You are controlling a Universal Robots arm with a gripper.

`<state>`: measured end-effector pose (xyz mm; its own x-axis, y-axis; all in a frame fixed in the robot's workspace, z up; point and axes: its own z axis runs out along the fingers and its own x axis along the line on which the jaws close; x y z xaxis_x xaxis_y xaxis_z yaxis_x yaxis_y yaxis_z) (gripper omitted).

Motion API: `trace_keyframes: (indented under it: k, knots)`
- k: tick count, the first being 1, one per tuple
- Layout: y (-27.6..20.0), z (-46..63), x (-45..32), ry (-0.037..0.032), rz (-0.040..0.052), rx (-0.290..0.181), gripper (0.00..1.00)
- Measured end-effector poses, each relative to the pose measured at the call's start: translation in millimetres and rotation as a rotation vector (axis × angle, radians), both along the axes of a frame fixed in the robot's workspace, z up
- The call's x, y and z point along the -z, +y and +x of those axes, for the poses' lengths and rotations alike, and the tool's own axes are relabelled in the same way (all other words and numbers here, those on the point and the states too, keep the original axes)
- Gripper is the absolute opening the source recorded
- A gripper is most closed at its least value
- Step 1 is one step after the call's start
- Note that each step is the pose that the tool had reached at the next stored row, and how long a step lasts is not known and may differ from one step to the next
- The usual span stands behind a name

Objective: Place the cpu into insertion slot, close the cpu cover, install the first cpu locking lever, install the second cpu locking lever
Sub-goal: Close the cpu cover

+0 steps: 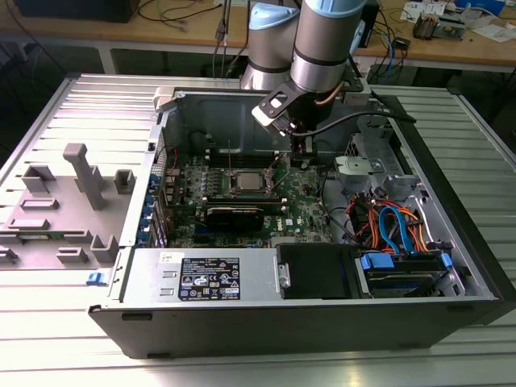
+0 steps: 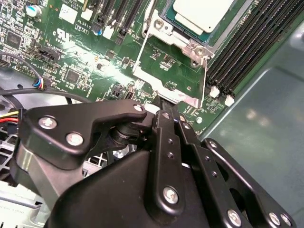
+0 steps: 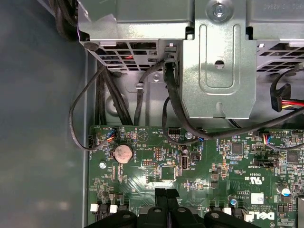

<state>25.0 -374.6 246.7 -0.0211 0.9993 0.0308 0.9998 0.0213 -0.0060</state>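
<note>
One dull-silver square cpu (image 2: 204, 12) seated in black-rimmed insertion slot (image 2: 185, 26). Silvery windowed cpu cover (image 2: 183, 97) lies open. Black gripper (image 2: 164, 107) is clenched at the cover's free edge, likely for pushing.

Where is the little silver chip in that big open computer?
Look inside the open computer case, at the green board on its floor. In the board's middle lies the chip. It is the one flat, dull silver square, set in a metal frame beside long black slots.

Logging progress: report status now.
Pincer shut, at edge of cover. Cpu seated; cover looks open. Nothing in the way.
</note>
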Motion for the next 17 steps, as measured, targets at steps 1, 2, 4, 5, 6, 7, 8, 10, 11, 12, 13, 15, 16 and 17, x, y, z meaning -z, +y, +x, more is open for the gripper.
trace_keyframes:
  k: [1, 2, 4, 5, 6, 7, 8, 10, 11, 12, 13, 15, 16, 17]
  knots:
    - [0.0, 0.0, 0.0, 0.0000, 0.0000, 0.000, 0.11]
    - [0.0, 0.0, 0.0, 0.0000, 0.0000, 0.000, 0.11]
    - [0.0, -0.5, 0.0, 0.0000, 0.0000, 0.000, 0.11]
    - [0.0, -0.6, 0.0, 0.0000, 0.0000, 0.000, 0.11]
    - [0.0, -0.8, 0.0, 0.0000, 0.0000, 0.000, 0.11]
    - [0.0, -1.4, 0.0, 0.0000, 0.0000, 0.000, 0.11]
    - [0.0, -1.7, 0.0, 0.0000, 0.0000, 0.000, 0.11]
    - [0.0, -2.1, 0.0, 0.0000, 0.0000, 0.000, 0.11]
    - [0.0, -2.6, 0.0, 0.0000, 0.0000, 0.000, 0.11]
    - [0.0, -2.9, 0.0, 0.0000, 0.0000, 0.000, 0.11]
    - [0.0, -3.7, 0.0, 0.0000, 0.0000, 0.000, 0.11]
    - [0.0, -4.4, 0.0, 0.0000, 0.0000, 0.000, 0.11]
    - [0.0, -5.4, 0.0, 0.0000, 0.0000, 0.000, 0.11]
    - [0.0, -5.9, 0.0, 0.0000, 0.0000, 0.000, 0.11]
